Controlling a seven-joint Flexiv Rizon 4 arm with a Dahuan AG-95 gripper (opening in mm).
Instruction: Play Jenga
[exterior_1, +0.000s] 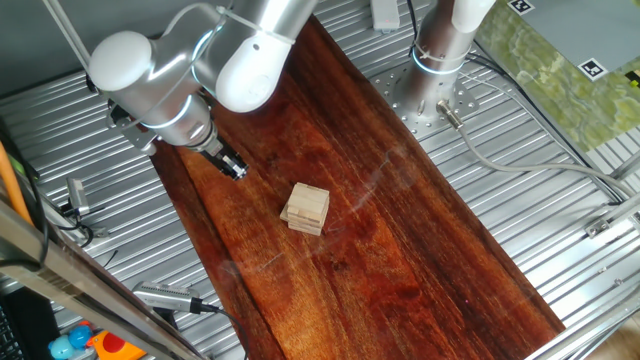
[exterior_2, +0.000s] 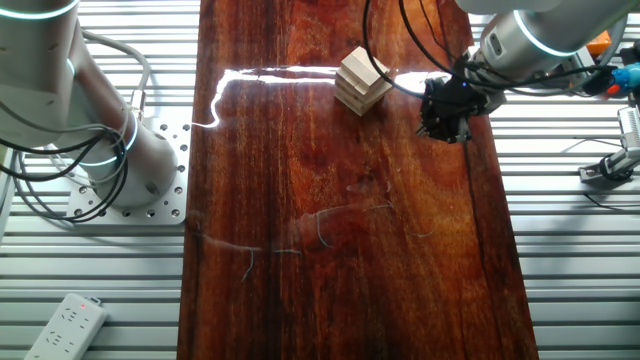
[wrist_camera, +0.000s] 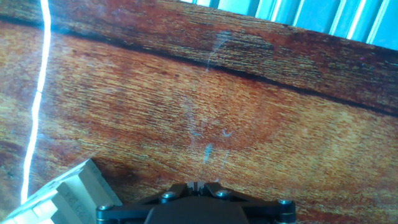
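The end effector (exterior_1: 236, 168) was closed tight and held nothing. It hung near the Jenga (exterior_1: 306, 208), not touching it.

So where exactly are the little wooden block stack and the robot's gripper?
Jenga stack (exterior_1: 306, 208): one fixed view, on the top block's face.
Jenga stack (exterior_2: 362, 79): the other fixed view, middle of the pile.
gripper (exterior_2: 447, 112): the other fixed view, dark body beside the stack.

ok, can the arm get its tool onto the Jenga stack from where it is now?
Probably yes. The tool hangs beside the Jenga stack, apart from it, with only bare wooden board between them. Its fingertips appear closed.
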